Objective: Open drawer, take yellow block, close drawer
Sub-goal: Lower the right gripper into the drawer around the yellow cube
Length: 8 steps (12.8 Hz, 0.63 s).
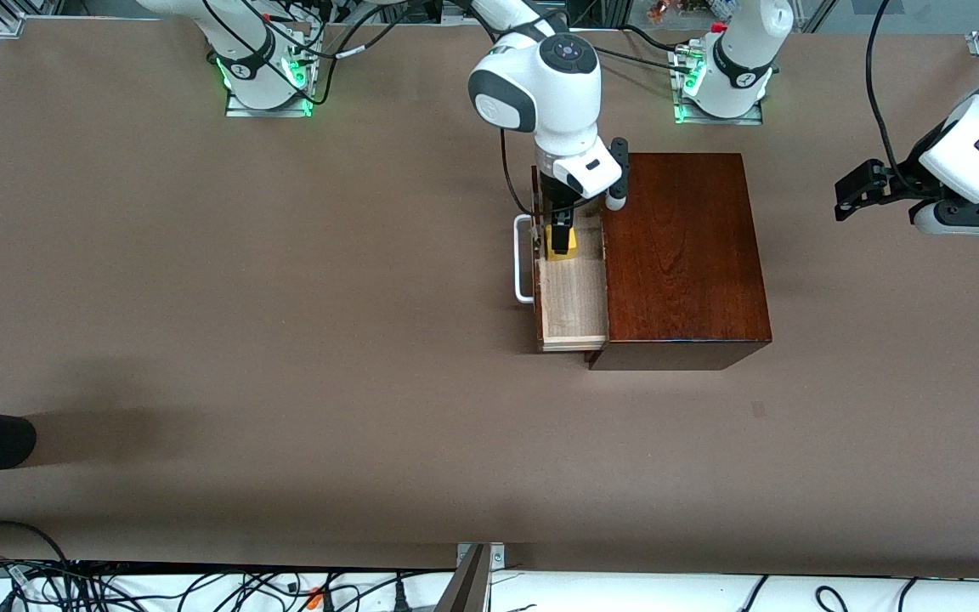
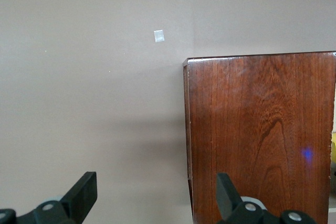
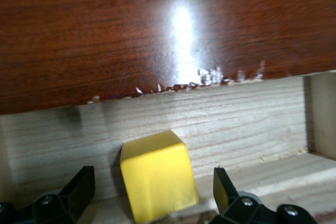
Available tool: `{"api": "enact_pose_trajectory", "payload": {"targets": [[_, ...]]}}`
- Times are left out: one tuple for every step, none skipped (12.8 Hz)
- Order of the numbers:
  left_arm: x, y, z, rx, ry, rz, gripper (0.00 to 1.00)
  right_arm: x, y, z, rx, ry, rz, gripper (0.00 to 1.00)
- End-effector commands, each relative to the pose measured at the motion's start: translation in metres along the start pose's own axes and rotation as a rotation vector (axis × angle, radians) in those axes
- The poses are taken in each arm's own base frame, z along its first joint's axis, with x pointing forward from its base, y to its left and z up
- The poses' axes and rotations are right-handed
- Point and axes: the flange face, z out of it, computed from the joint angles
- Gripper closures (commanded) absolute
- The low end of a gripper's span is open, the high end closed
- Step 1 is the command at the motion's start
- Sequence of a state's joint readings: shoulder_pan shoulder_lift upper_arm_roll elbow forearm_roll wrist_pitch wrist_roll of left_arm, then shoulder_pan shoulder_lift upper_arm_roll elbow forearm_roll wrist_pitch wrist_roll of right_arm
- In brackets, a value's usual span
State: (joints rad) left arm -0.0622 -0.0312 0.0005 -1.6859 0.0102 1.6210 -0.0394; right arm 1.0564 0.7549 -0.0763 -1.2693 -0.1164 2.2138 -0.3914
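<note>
The drawer (image 1: 572, 293) stands pulled out of the dark reddish-brown wooden box (image 1: 683, 255), sliding toward the right arm's end of the table (image 1: 285, 340), so that its pale wood floor lies bare and its white bar handle (image 1: 523, 259) sits at the 9 o'clock edge of the box in the front view. The yellow block (image 1: 561, 242) rests on the drawer floor about midway between the drawer's side walls, close to its front panel.

The right hand (image 1: 559, 228) has reached down into the drawer over the block. In the right wrist view its fingers (image 3: 79, 184) are spread wide, one on each side of the yellow block (image 3: 157, 177), with a clear gap between each pad and the cube; nothing is pinched.

The left hand (image 1: 859, 194) waits in the air over bare table at the left arm's end, at roughly 3 o'clock from the box. Its fingers (image 2: 84, 187) are also spread apart and hold nothing, with the box top (image 2: 262, 129) lying below one of them.
</note>
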Motion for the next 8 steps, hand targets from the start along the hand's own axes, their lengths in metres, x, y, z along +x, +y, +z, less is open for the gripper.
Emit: {"api": "enact_pose_trajectory", "payload": {"targets": [[0.0000, 0.0038, -0.0043, -0.022, -0.007, 0.001, 0.00, 0.0063, 0.0015, 0.0001, -0.021, 0.004, -0.028, 0.00], [0.0000, 0.0030, -0.0050, -0.022, -0.006, 0.000, 0.00, 0.0057, 0.0024, 0.0003, -0.025, 0.000, -0.032, 0.01], [0.0000, 0.0030, -0.0051, -0.022, -0.006, 0.000, 0.00, 0.0056, 0.0025, -0.0005, -0.025, -0.001, -0.031, 0.02], [0.0000, 0.0030, -0.0051, -0.022, -0.006, 0.000, 0.00, 0.0054, 0.0026, -0.0014, -0.024, -0.003, -0.031, 0.02], [0.0000, 0.0021, -0.0043, -0.022, -0.007, -0.002, 0.00, 0.0053, 0.0030, -0.0034, -0.024, -0.003, -0.032, 0.03], [0.0000, 0.0021, -0.0043, -0.022, -0.007, -0.002, 0.00, 0.0055, 0.0033, -0.0046, -0.025, -0.002, -0.032, 0.07], [0.0001, 0.0021, -0.0050, -0.022, -0.006, -0.002, 0.00, 0.0051, 0.0040, -0.0045, -0.026, -0.002, -0.031, 0.15], [0.0000, 0.0021, -0.0043, -0.022, -0.007, -0.003, 0.00, 0.0051, 0.0040, -0.0045, -0.026, -0.002, -0.031, 0.20]]}}
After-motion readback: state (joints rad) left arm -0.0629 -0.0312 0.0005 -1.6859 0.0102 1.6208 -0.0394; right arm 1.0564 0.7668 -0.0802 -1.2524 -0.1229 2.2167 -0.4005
